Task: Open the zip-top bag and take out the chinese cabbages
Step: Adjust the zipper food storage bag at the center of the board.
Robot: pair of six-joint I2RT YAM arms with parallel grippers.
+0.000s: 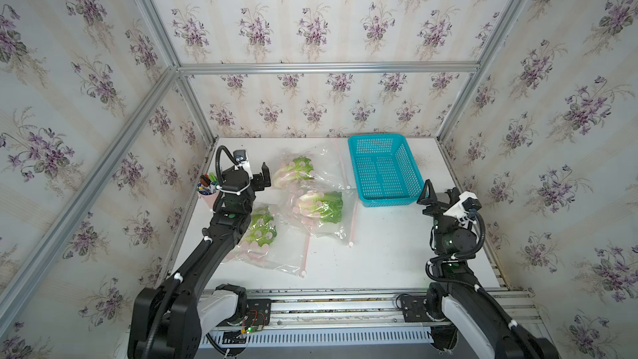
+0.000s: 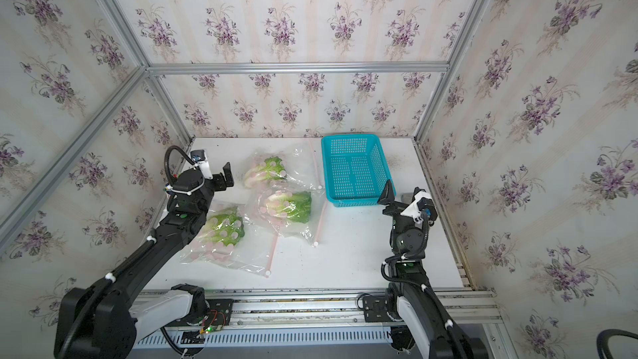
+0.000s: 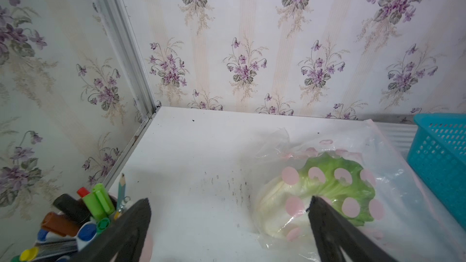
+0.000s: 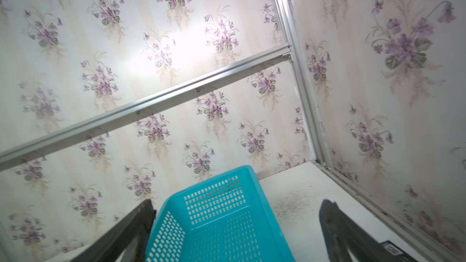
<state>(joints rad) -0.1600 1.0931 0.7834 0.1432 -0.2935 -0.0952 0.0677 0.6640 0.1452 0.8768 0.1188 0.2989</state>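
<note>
- In both top views three bags [image 1: 278,257] lie on the table [image 1: 383,257], each sealing one head: the far cabbage [image 1: 295,170], the middle cabbage [image 1: 322,206] and the near cabbage [image 1: 263,231].
- The left claw [image 1: 264,178] hangs spread and empty just beside the far cabbage's pale end. The near cabbage lies partly under that arm.
- The right claw [image 1: 438,195], likewise spread and empty, is by the blue basket [image 1: 381,170], well apart from every bag.
- Judged from there, opening should start at a zip strip [image 1: 353,222], on the side facing the right claw. One claw pins the bag while the other draws the white slider [image 1: 350,244] along (thin film slips easily).
- Left wrist view: the far cabbage [image 3: 327,190] sits just beyond one finger [image 3: 327,235], not between the two. A pen cup [image 3: 75,225] is near the other.
- Right wrist view: only the basket [image 4: 214,218] shows between the spread jaws, and no cabbage.
</note>
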